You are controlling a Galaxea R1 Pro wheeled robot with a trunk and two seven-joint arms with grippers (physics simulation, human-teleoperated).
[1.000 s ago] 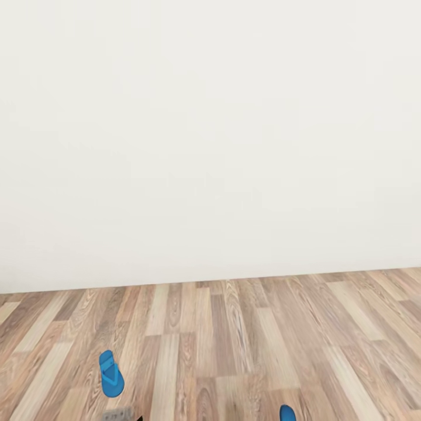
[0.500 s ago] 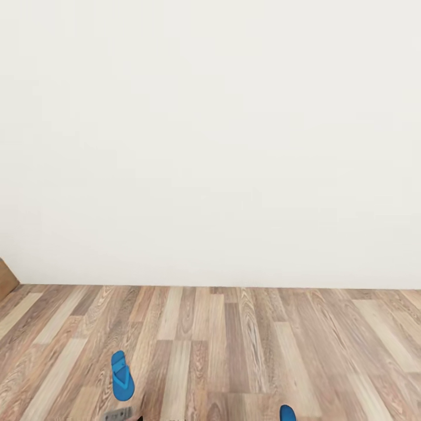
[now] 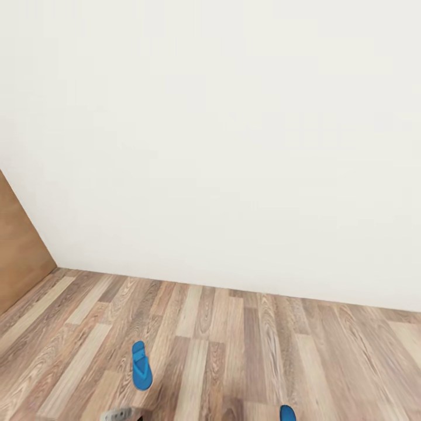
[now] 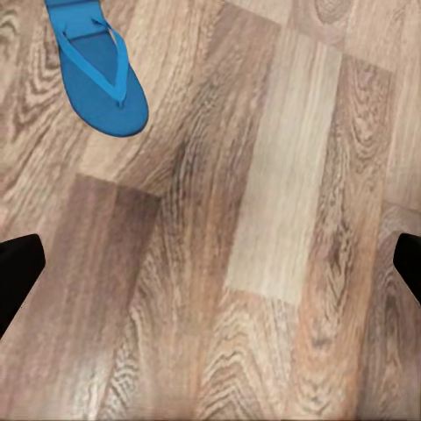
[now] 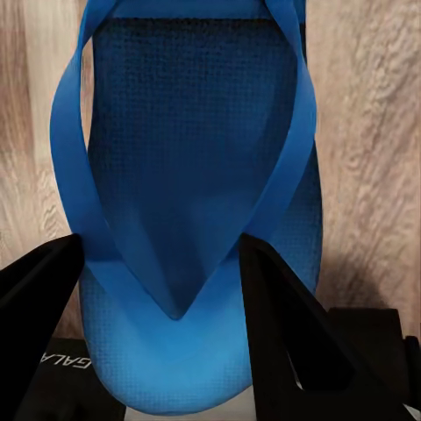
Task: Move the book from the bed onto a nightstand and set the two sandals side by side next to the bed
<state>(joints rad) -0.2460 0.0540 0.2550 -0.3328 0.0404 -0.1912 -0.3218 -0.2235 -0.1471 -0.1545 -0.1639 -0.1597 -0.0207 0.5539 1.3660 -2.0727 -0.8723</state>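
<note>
One bright-blue sandal lies flat on the wood-plank floor, low in the head view and left of centre. The left wrist view has the same sandal lying off to one side of my left gripper, which hangs open above bare planks, its black fingertips far apart. The second sandal sits between the black fingers of my right gripper, which is shut on it. Its blue tip peeks in at the head view's lower edge. The book, bed and nightstand are out of view.
A plain white wall stands ahead, meeting the floor a short way off. A brown wooden panel stands at the left edge. A grey part of my left arm shows at the bottom.
The whole head view has swung, so the camera turned: the brown panel has come in at the left and the wall line now slants. The held sandal's tip stays put in the picture.
</note>
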